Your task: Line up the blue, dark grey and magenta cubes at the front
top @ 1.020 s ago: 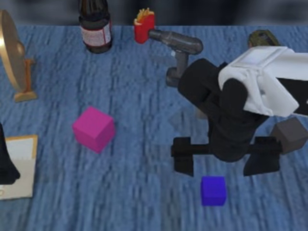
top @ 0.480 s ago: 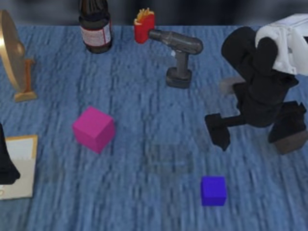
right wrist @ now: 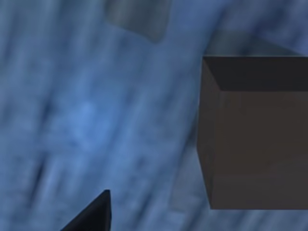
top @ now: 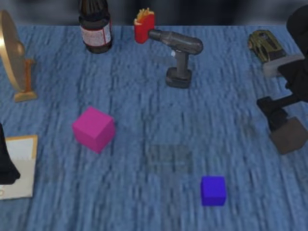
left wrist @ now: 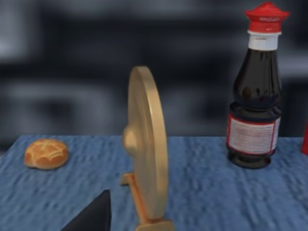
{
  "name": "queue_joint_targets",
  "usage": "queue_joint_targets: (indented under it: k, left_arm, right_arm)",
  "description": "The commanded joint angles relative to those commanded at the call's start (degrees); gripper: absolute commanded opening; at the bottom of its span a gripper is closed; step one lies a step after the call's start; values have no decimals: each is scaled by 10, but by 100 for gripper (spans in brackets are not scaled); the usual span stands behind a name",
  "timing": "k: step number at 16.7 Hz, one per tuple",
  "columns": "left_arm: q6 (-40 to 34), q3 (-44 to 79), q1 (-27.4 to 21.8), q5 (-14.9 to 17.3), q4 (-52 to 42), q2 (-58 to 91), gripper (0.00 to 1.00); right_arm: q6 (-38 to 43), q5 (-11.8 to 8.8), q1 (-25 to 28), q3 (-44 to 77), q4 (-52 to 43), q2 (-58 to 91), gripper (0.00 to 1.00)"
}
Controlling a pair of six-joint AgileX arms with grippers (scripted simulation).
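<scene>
Top view: blue cloth-like tabletop (top: 144, 110)

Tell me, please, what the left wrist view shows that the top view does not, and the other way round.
Only the left wrist view shows the bread roll on the cloth and the sauce bottle's red cap.

Only the top view shows the magenta cube, the blue cube, the dark grey cube near the right edge with the right gripper over it, the power drill and the fries box.

Both show the gold stand mirror, the dark sauce bottle and the blue tablecloth.
</scene>
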Motion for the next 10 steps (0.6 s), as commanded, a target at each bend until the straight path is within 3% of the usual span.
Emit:
queue_joint_targets:
  k: [10]
  left_arm:
    - [0,0,0,0,0,0,100]
  right_arm:
    - [-19,-1,-16,-20,42,19,100]
